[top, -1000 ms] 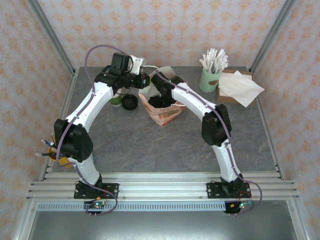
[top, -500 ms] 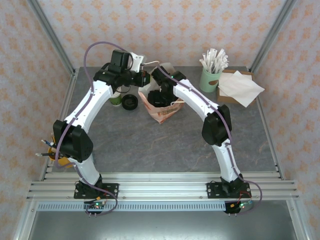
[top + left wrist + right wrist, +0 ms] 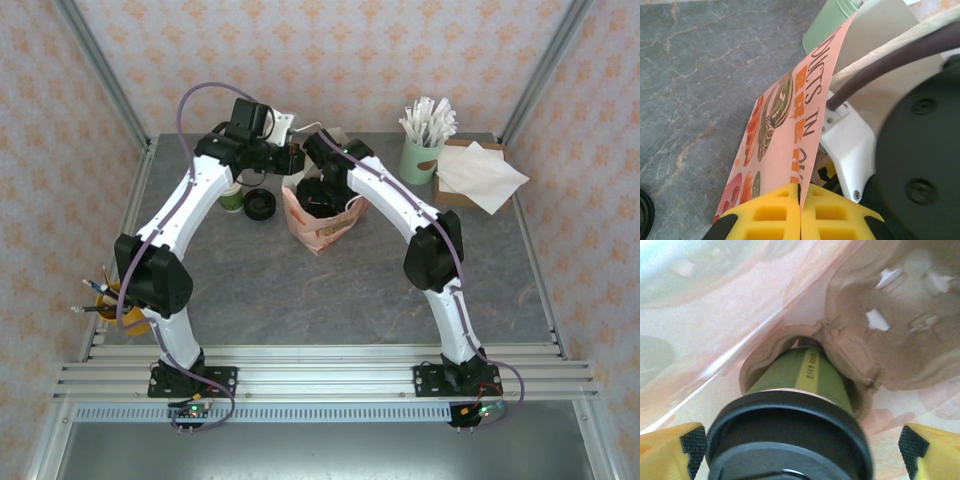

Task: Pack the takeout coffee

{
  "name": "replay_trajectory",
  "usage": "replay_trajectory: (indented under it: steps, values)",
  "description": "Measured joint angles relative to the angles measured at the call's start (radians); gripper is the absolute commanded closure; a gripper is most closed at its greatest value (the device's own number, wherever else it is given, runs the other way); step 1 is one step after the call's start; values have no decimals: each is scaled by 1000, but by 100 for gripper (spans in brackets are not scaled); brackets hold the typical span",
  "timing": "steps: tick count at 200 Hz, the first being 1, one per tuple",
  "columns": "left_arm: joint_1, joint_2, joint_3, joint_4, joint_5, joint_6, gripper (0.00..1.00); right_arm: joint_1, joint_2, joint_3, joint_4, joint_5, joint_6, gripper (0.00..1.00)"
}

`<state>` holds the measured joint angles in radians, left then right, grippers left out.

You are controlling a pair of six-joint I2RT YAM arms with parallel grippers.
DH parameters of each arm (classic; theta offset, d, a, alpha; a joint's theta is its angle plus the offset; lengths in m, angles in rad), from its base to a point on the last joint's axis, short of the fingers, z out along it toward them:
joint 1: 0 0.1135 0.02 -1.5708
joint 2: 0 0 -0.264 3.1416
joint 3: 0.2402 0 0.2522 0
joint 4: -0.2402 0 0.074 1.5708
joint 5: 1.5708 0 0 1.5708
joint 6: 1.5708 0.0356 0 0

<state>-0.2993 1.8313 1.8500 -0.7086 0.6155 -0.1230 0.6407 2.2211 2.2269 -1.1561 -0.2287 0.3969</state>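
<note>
The takeout coffee (image 3: pixel 800 372), green sided with a black lid (image 3: pixel 790 440), stands in a brown pulp carrier (image 3: pixel 890 330) inside the pink printed paper bag (image 3: pixel 325 228). My right gripper (image 3: pixel 801 442) is inside the bag and open. Its yellow fingers (image 3: pixel 670 450) stand on either side of the lid, with a gap showing on the right. My left gripper (image 3: pixel 800 200) is shut on the bag's top edge (image 3: pixel 810 125) and holds the mouth up. In the top view, the left gripper (image 3: pixel 292 160) is at the bag's left rim and the right wrist reaches down into the bag.
A mint-green holder of wrapped straws (image 3: pixel 421 150) and a box with white napkins (image 3: pixel 482 175) sit at the back right. A loose black lid (image 3: pixel 259 205) and a cup (image 3: pixel 231 197) lie left of the bag. A pen holder (image 3: pixel 105 295) stands at the left edge.
The left gripper has kept hold of the bag's edge, and the bag stands much as before. The right arm has stayed reaching into the bag.
</note>
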Motion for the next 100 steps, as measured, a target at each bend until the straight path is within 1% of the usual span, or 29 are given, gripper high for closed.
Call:
replay_trajectory:
  steps: [50,100]
  values:
    - [0,23,55,-24,-5,-20,100,0,-14,28,-13,47,0,1]
    - [0,24,112,-37,-4,-45,100,-7,-90,11,-21,93,-32,1]
